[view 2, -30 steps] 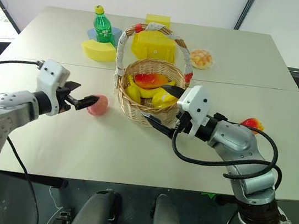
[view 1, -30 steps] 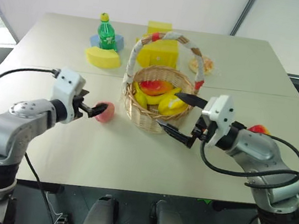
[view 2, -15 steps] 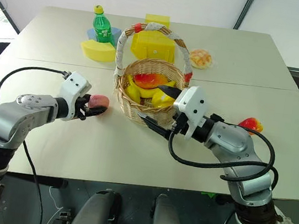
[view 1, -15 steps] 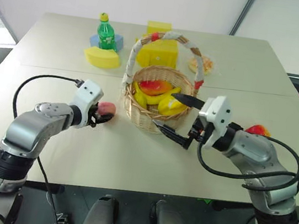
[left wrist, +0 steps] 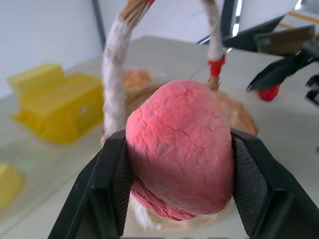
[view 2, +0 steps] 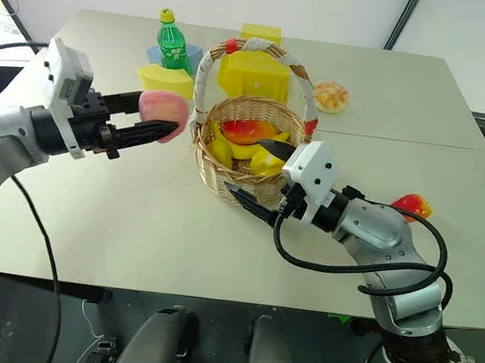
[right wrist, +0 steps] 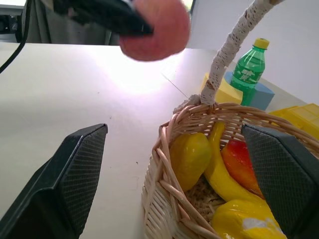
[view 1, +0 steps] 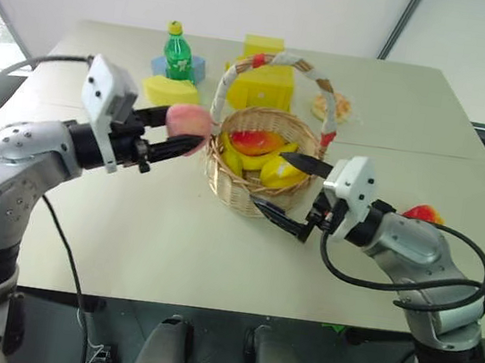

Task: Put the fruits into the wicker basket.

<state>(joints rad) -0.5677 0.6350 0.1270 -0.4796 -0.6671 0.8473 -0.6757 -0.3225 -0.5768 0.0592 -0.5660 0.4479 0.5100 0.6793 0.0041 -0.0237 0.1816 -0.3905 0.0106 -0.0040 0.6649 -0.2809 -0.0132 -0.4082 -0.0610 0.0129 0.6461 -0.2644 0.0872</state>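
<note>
A pink peach (left wrist: 179,149) hangs above the table just left of the wicker basket (view 1: 241,190), level with its rim. My left gripper (view 1: 180,129) is shut on it, pointing toward the basket's cloth-wrapped handle (view 1: 282,59). Inside the basket lie a bumpy yellow lemon (right wrist: 192,154), bananas and a red-orange fruit (view 1: 253,140). My right gripper (view 1: 270,178) is open at the basket's near right side, one finger over the rim and one beside the wall. A red-orange pointed fruit (view 1: 422,211) lies on the table behind my right arm.
At the back of the table stand a green bottle (view 1: 179,51), a yellow foam wedge (view 1: 169,92), a yellow box (view 1: 264,81) and a flat round orange-and-white piece (view 1: 336,107). Bare tabletop (view 1: 172,235) stretches in front of the basket.
My left gripper shut on the peach on the table, then lifted it up and toward the basket. The right arm has stayed where it was, still open.
</note>
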